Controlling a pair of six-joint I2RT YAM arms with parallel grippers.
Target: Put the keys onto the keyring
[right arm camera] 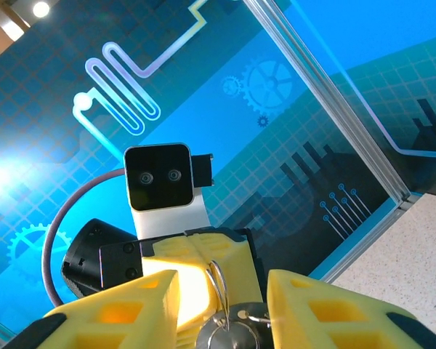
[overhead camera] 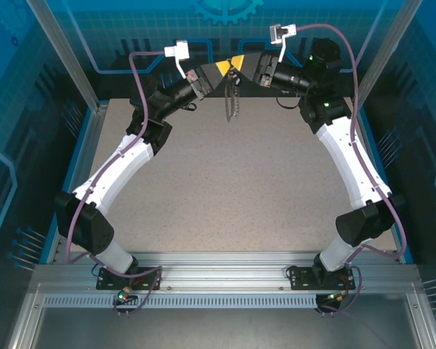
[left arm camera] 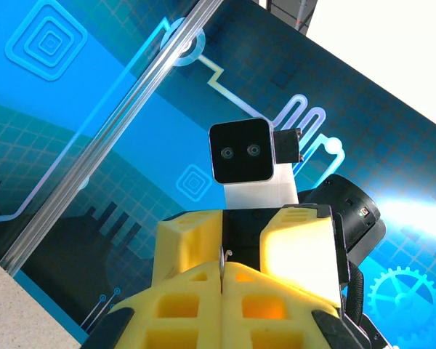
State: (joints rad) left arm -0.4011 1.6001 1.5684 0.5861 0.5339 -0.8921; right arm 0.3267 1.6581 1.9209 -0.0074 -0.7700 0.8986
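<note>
We judge the keyring (overhead camera: 231, 102) light and limp; our left tool (left arm camera: 223, 265) pinches its slippery wire ring (right arm camera: 216, 280), right tool (right arm camera: 221, 294) spread around it.

The speckled beige tabletop (overhead camera: 232, 189) is lying flat, with a blue border strip (overhead camera: 78, 156) running along its left side. An aluminium rail (overhead camera: 225, 260) is spanning its near edge. The left base plate (overhead camera: 120, 275) and the right base plate (overhead camera: 309, 276) are sitting on that rail, well apart.
</note>
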